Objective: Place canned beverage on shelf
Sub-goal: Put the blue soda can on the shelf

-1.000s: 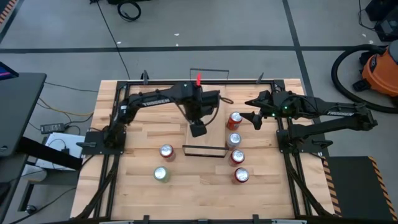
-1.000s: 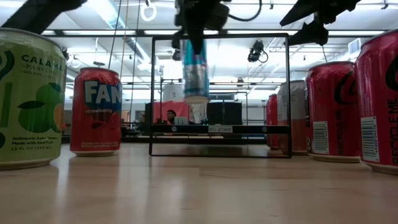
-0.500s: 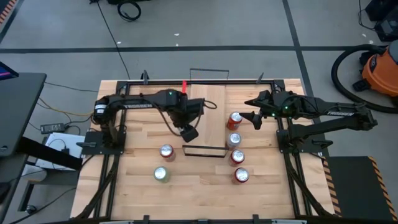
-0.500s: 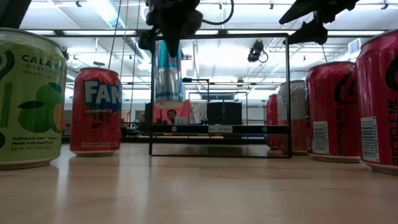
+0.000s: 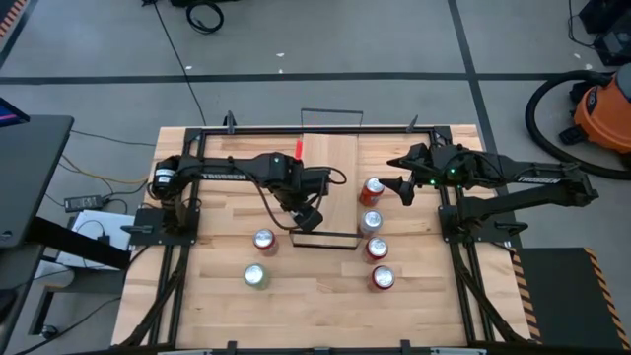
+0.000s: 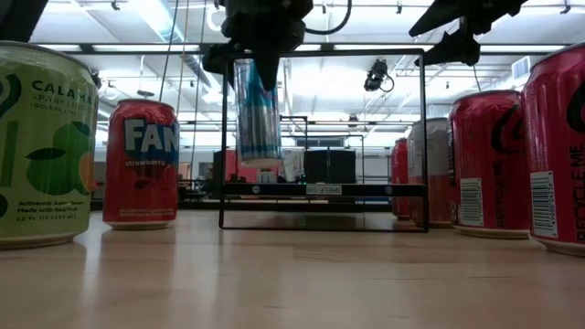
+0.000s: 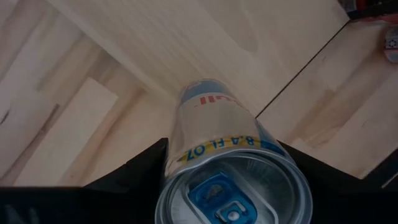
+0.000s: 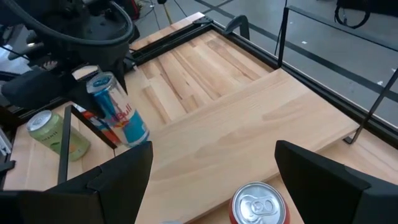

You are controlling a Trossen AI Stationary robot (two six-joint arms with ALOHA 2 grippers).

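Observation:
My left gripper [image 5: 308, 217] is shut on a slim blue-and-silver can [image 6: 258, 114] and holds it in the air over the near left corner of the shelf [image 5: 335, 168]. The shelf is a narrow light-wood board with black wire rails at its short ends. The can also shows in the right wrist view [image 8: 118, 115], where it is tilted. My right gripper [image 5: 402, 189] is open and empty, hanging above a red can [image 5: 372, 189] just right of the shelf. My left gripper pinches the can's upper wall [image 7: 180, 146], just under its rim, between its two fingers [image 7: 140, 171]. The fingers come from above, pointing down. The can hangs below them, lifted clear of the shelf and the table, its lower end tipped a little to one side.
Right of the shelf stand a red can, a silver can [image 5: 371, 221] and two more red cans [image 5: 377, 248] [image 5: 383, 278]. A red can [image 5: 263, 240] and a green can [image 5: 255, 276] stand near left of it. Black frame rails [image 5: 296, 128] run round the tabletop.
My left gripper has carried the can from over the shelf's middle toward the table's left edge, then a little back right and nearer. It has ended lower, with the can still hanging clear. The arm's elbow has swung toward the table's left.

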